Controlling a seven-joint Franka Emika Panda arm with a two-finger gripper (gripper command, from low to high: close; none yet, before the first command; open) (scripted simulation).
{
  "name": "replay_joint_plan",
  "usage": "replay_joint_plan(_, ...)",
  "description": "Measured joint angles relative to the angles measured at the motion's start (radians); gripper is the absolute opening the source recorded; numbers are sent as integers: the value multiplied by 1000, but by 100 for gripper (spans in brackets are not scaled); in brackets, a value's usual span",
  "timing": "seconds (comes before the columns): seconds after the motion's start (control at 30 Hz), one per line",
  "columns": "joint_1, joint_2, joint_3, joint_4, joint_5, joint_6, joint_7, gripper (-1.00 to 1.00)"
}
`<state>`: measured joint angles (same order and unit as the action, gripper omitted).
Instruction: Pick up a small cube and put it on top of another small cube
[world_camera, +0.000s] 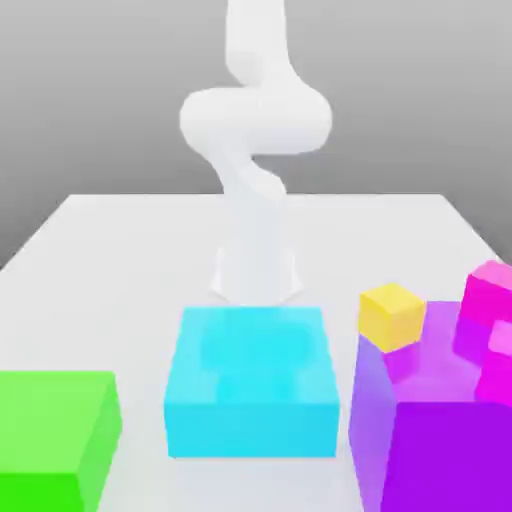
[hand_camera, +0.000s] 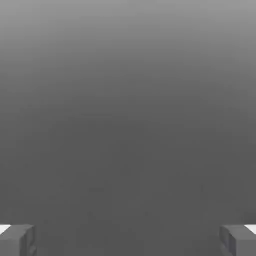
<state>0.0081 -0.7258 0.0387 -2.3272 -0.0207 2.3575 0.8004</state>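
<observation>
A small yellow cube (world_camera: 392, 315) rests on the far left corner of a large purple block (world_camera: 440, 445) at the exterior view's right. Small magenta cubes (world_camera: 489, 291) sit beside it on the same block, further right. The white arm (world_camera: 255, 130) rises behind the middle of the table and bends high above it. In the hand view my gripper (hand_camera: 128, 241) is open, its two grey fingertips (hand_camera: 18, 240) far apart with nothing between them, facing a plain grey background.
A large cyan block (world_camera: 250, 395) stands in the middle front, right before the arm's base. A large green block (world_camera: 55, 435) sits at the front of the exterior view's left. The white table (world_camera: 120, 260) stretches behind them.
</observation>
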Motion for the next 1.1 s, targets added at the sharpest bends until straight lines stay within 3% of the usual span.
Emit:
replay_joint_plan(0.63,395,495,319,-362,-188,498,-417,0)
replay_joint_plan(1.1,569,675,267,-509,13,499,-933,0)
